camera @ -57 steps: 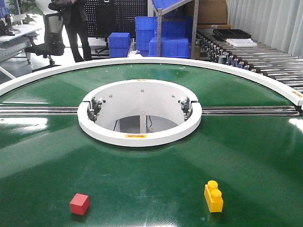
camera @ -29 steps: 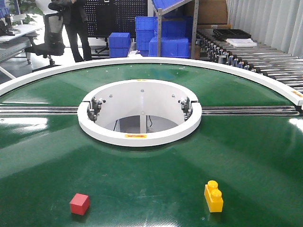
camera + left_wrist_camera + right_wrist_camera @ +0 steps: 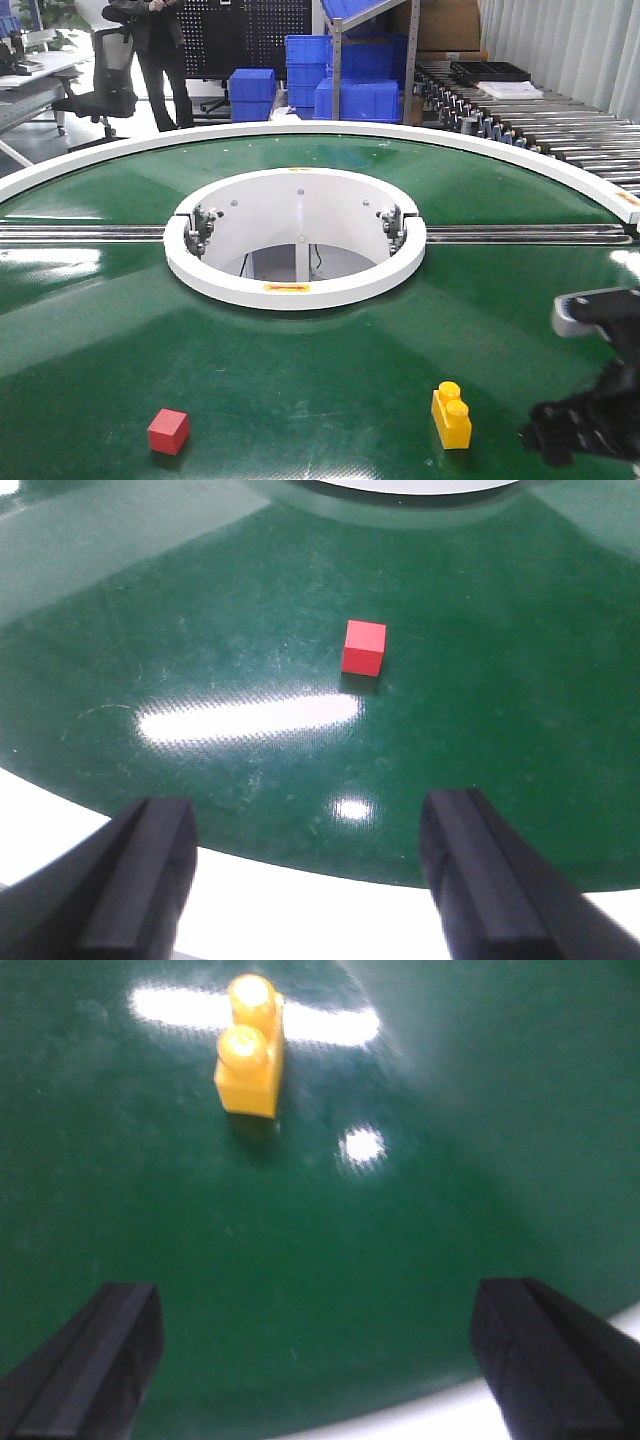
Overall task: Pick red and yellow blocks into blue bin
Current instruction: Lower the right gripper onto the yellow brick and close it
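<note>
Yellow brick (image 3: 249,1052) upright on green table (image 3: 300,1250), hand (image 3: 312,1305) spread wide

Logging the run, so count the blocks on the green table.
2: the red cube at the front left of the green table, the yellow two-stud brick at front right. None looks hidden.

Bright overhead light w/ white glare on green table (image 3: 500,680); right-wrist view soft, right hand (image 3: 560,375) motion-blurred in front view.

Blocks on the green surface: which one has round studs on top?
The yellow block, on the right: it has two round studs on top. The red block, on the left, is a plain cube.
</note>
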Robot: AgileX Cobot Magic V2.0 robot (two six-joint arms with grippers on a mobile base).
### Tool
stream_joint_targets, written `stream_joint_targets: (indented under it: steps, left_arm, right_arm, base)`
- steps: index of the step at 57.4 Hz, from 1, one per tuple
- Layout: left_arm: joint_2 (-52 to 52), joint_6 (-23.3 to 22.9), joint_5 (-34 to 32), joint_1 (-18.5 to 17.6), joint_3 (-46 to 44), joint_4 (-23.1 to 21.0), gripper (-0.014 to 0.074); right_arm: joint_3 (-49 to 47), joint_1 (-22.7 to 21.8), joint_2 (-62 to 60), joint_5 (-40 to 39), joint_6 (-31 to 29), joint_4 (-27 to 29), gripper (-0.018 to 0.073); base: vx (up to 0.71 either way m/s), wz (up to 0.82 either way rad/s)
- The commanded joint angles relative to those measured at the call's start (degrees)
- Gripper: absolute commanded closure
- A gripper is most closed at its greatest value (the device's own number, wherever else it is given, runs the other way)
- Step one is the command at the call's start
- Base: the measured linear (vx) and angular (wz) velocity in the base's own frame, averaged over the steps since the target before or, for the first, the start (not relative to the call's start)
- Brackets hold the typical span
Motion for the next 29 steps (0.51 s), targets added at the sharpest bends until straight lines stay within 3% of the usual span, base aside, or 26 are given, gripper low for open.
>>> stream_joint_targets:
  steps: [1,21,29]
  left_arm:
    - [0.73,0.01,-4.1,-0.29,-1.54,0.0,0.0061]
    - [0.73,0.01,-4.1,-0.29,-1.54,0.0,0.0064]
    - [0.73,0.01,-4.1,-0.29,-1.54,0.76,0.0064]
  right_arm:
    - [-5.87,0.13,3.51,-2.88,-3.28,2.21,-0.0074]
    - [-19.39,0.3,19.42,-0.76,-7.57,4.38,-0.0068]
    - [-22.28,3.26,23.75,-1.24,-8.56,0.95,-0.0066]
  base:
    - [0.0,0.0]
    - [0.0,0.0]
    - [0.0,0.0]
